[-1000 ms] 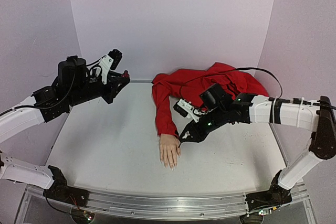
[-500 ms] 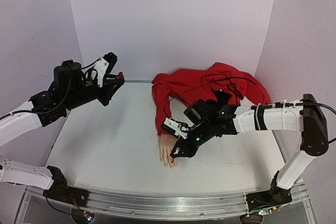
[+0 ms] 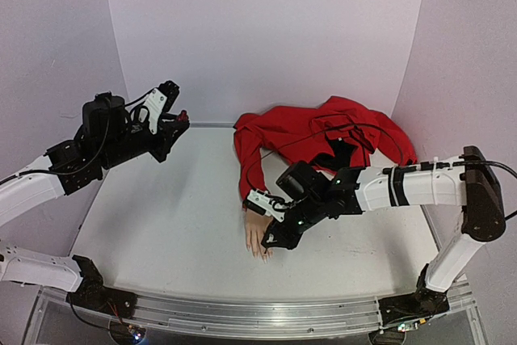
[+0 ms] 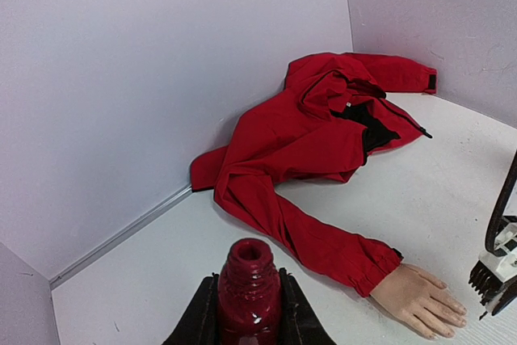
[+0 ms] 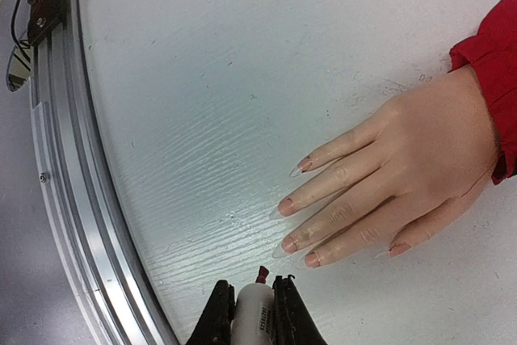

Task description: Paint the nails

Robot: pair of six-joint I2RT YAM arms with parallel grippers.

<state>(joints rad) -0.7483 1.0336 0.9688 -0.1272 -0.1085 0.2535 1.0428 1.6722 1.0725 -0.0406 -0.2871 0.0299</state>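
Right gripper (image 5: 253, 284): jaws clamped on a white brush cap (image 5: 254, 319), with its red-tipped brush (image 5: 262, 273) pointing at the mannequin hand (image 5: 408, 171). The brush tip sits just beside the two nearest fingertips; a small gap shows in the wrist view, so it is not touching.

The mannequin hand lies palm down on the table (image 3: 161, 224), fingers slightly spread, wrist in a red sleeve (image 5: 494, 54).

The nails (image 5: 285, 205): long, pointed, reddish-pink at the base (ends look clear).

Left gripper (image 4: 246, 280): up at the far left, well apart from the mannequin hand. Its jaws are closed on a dark-red polish bottle (image 4: 249, 296), upright, mouth open.

Red jacket (image 3: 323, 131) lies bunched against the back wall.
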